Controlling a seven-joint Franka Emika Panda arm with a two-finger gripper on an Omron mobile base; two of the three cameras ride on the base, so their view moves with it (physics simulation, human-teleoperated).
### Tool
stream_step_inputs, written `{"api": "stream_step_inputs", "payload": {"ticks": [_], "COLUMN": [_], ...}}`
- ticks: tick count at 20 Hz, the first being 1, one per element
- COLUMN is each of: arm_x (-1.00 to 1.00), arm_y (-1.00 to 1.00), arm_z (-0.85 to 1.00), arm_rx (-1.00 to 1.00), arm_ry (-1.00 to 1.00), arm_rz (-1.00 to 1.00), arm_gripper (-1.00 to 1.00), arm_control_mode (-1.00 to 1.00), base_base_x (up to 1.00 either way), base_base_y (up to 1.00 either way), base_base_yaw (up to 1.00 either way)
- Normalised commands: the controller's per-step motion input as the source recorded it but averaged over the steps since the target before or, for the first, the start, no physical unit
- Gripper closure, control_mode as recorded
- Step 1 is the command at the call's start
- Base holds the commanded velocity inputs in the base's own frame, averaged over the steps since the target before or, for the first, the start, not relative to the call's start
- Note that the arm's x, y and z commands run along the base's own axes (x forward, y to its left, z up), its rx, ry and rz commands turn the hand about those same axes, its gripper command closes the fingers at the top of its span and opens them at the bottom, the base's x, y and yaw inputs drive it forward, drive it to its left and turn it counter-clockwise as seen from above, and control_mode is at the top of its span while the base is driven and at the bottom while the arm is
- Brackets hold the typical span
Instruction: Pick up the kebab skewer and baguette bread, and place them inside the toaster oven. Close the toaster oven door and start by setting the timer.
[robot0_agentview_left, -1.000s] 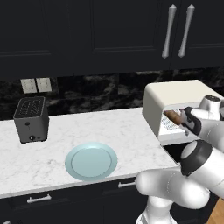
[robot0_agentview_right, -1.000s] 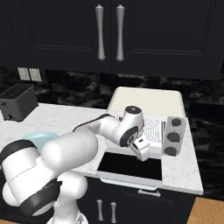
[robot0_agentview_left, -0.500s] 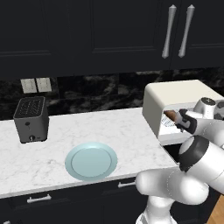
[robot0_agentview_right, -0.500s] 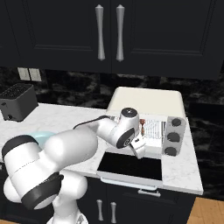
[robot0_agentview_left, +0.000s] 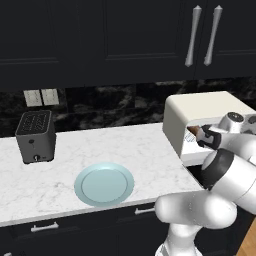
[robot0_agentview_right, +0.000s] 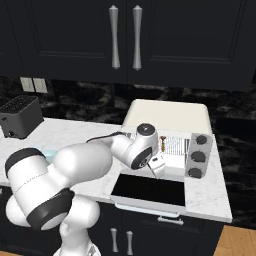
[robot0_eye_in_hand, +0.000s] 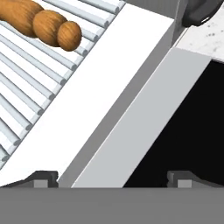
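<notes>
The end effector (robot0_eye_in_hand: 112, 177) sits at the mouth of the toaster oven (robot0_agentview_right: 170, 117), its two dark tips set wide apart with nothing between them. In the hand view one fingertip (robot0_eye_in_hand: 43, 177) rests over the pale sill of the oven opening and the other lies over the dark glass of the toaster oven door (robot0_agentview_right: 149, 190), which lies folded down flat in front of the oven, just below the end effector.

Ahead of the end effector and a little to one side, the kebab skewer (robot0_eye_in_hand: 41, 18) lies on the wire rack (robot0_eye_in_hand: 26, 87), its orange-brown lumpy handle resting across the bars, well clear of the fingertips. In the right base view the kebab skewer (robot0_agentview_right: 162, 143) shows as a small reddish-brown shape on the rack inside the oven, just beyond the end effector (robot0_agentview_right: 156, 165). In the left base view a dark reddish tip shows just ahead of the end effector (robot0_agentview_left: 200, 136), against the oven front.

Beside the opening, to the end effector's right, three grey knobs (robot0_agentview_right: 198, 156) stand in a column on the oven's control panel.

Well away to the end effector's left, on the white marble surface (robot0_agentview_left: 100, 150), lie a pale blue plate (robot0_agentview_left: 104, 183) and, farther off, a small dark slot toaster (robot0_agentview_left: 35, 136). Dark cabinets with silver handles (robot0_agentview_left: 202, 35) hang above.
</notes>
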Motion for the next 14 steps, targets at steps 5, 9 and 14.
{"api": "stream_step_inputs", "payload": {"ticks": [5,9,14], "arm_x": [-0.67,-1.0,-1.0], "arm_y": [0.0,0.01,0.07], "arm_z": [0.0,0.12,0.22], "arm_rx": [0.0,0.0,-0.01], "arm_ry": [-0.01,0.0,0.05], "arm_rz": [0.0,0.04,0.24], "arm_gripper": [-1.0,-1.0,-1.0], "arm_control_mode": [-1.0,-1.0,-1.0], "base_base_x": [0.0,0.0,0.0], "base_base_y": [0.0,0.0,0.0], "base_base_yaw": [0.0,0.0,0.0]}}
